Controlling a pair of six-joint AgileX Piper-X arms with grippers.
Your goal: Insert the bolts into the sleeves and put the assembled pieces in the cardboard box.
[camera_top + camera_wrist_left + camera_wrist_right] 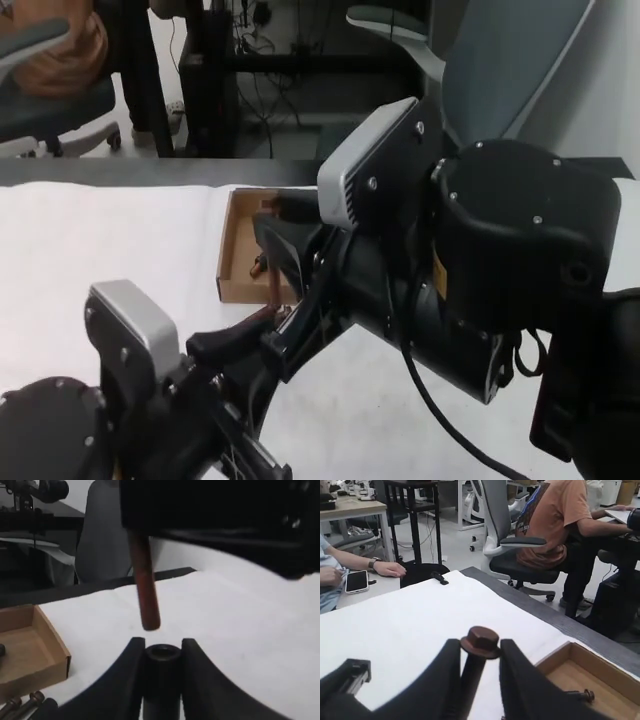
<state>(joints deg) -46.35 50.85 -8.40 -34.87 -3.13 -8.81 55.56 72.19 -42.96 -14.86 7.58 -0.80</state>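
Observation:
My left gripper (162,644) is shut on a black sleeve (162,661), which stands with its open bore facing up. Just above the bore hangs a brown bolt (145,587), its tip a short gap from the sleeve and slightly off to one side. My right gripper (478,647) is shut on that bolt (480,642), gripping the shaft below the hex head. In the high view the two grippers meet at the bench's middle, next to the cardboard box (236,262). The bolt's shaft (273,290) shows between them.
The cardboard box (555,661) holds a dark piece (581,695). Loose bolts (21,703) lie on the white cloth (240,630) beside the box (47,632). The bench's far edge (150,172) is dark, with chairs and seated people beyond it.

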